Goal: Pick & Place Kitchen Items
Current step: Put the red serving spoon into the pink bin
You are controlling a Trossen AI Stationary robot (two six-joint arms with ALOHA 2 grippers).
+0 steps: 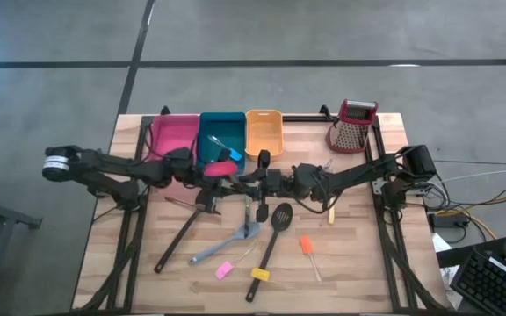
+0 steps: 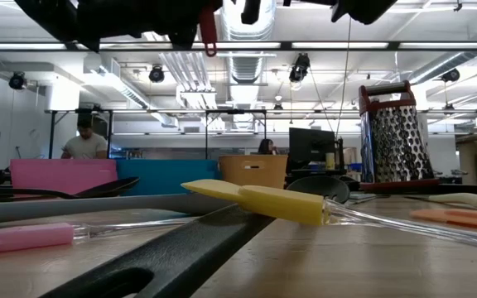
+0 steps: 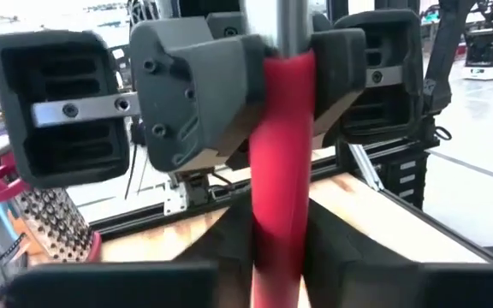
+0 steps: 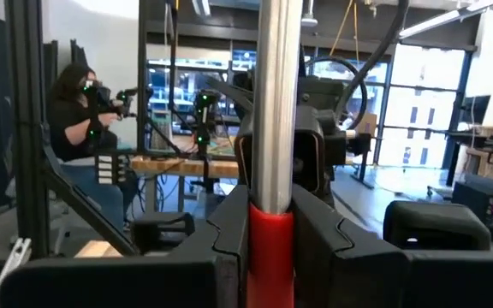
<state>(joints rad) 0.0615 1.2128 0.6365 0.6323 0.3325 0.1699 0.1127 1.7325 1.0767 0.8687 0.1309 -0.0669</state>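
A red-handled utensil (image 1: 222,167) with a bare metal shaft (image 4: 276,103) stands upright in mid-air above the table's middle, in front of the bins. My left gripper (image 1: 227,175) and right gripper (image 1: 257,180) face each other, both shut on it. Its red lower end (image 2: 209,33) hangs below them in the low view. On the table lie a black ladle (image 1: 183,233), a black slotted spoon (image 1: 275,224), a grey spatula (image 1: 227,246) and small tools with pink (image 1: 224,269), yellow (image 1: 259,275) and orange (image 1: 307,246) heads. A blue-headed tool (image 1: 228,151) lies in the teal bin. My left gripper (image 3: 279,257) pinches the utensil's red handle (image 3: 281,197) between its two fingers, level, from the table's left, fingers across it. The utensil is lifted clear and upright. My right gripper (image 4: 272,248) pinches the red handle (image 4: 272,235) just below the metal shaft, level, from the table's right, fingers across it.
Pink (image 1: 174,136), teal (image 1: 220,132) and orange (image 1: 263,132) bins stand along the far edge, with a red-topped metal grater (image 1: 351,127) at the far right. Loose utensils cover the table's middle and near part. People sit in the room beyond the table.
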